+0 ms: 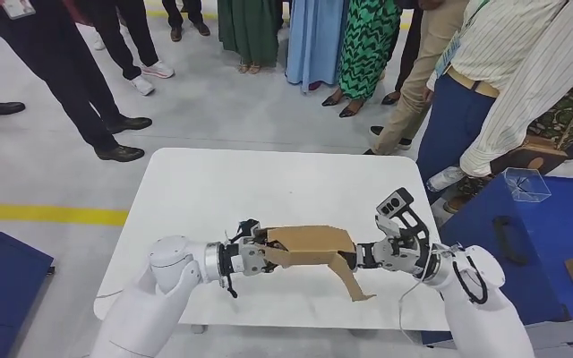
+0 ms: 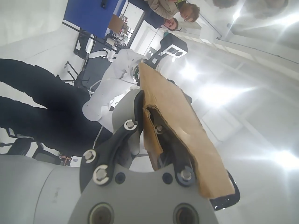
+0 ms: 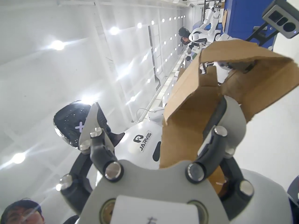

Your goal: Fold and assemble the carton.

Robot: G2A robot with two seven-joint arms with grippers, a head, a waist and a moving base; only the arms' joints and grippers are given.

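Holding the carton (image 1: 309, 244) up over the table (image 1: 197, 188), between both arms. L gripper (image 2: 143, 100) looks pinched on one end panel, cardboard squeezed in its grip. R gripper (image 3: 161, 110) at the other end is spread wide: one finger (image 3: 230, 115) is tucked against the inside wall, the other (image 3: 94, 120) is out in free air, gripping nothing. A loose flap (image 1: 351, 279) hangs down twd the table under the R end; can't tell if its tip touches.

Risks, as I judge them:
- Only one real grip. If L's pinch sits on a thin edge, the carton can pivot or sag about it once R pushes, so the box skews instead of squaring.
- R finger is inside w/ nothing backing it: a hard push prob. buckles the wall or tears at a crease rather than folding on it.
- Closing R now could catch two layers, or crush the open mouth flat.
- Hanging flap may snag on the table if the carton is lowered, bending the wrong way.
- Carton is soft and dented near L; more squeeze there = permanent crush, and flaps won't line up.
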